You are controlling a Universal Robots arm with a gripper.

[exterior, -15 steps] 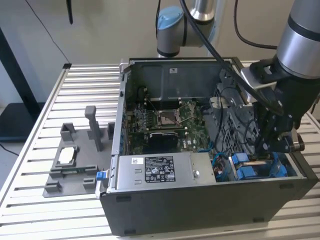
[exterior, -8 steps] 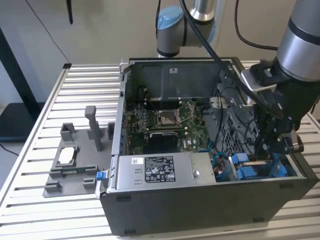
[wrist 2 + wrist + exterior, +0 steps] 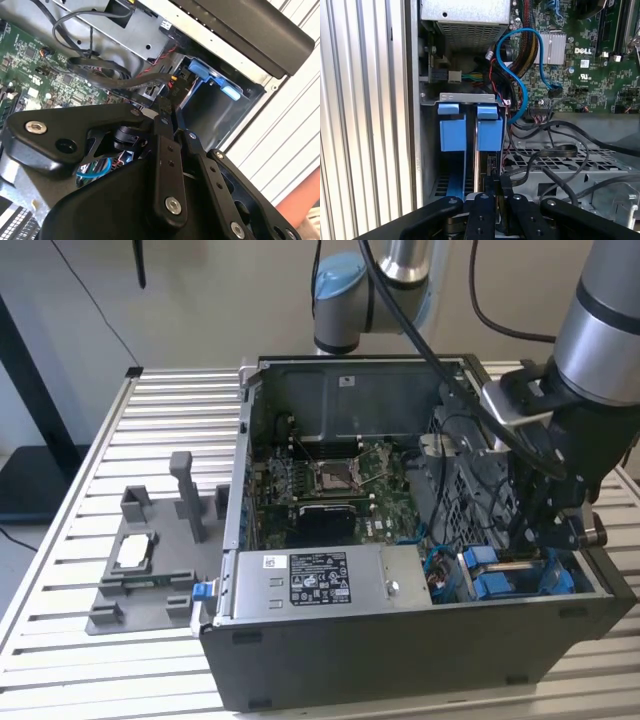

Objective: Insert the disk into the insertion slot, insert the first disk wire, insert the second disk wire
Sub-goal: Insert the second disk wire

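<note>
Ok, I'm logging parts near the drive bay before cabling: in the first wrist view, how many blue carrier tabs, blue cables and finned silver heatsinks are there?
Blue carrier tabs: 2
Blue cable: 1
Finned silver heatsink: 1
Total: 4

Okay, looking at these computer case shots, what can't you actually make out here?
- Whether the end effector grips a wire: in both wrist views its own black links cover the tips.
- The floor of the insertion slot: hidden in the first wrist view behind the black gripper fingers.
- The bay in the exterior view: the arm blocks it.
</note>
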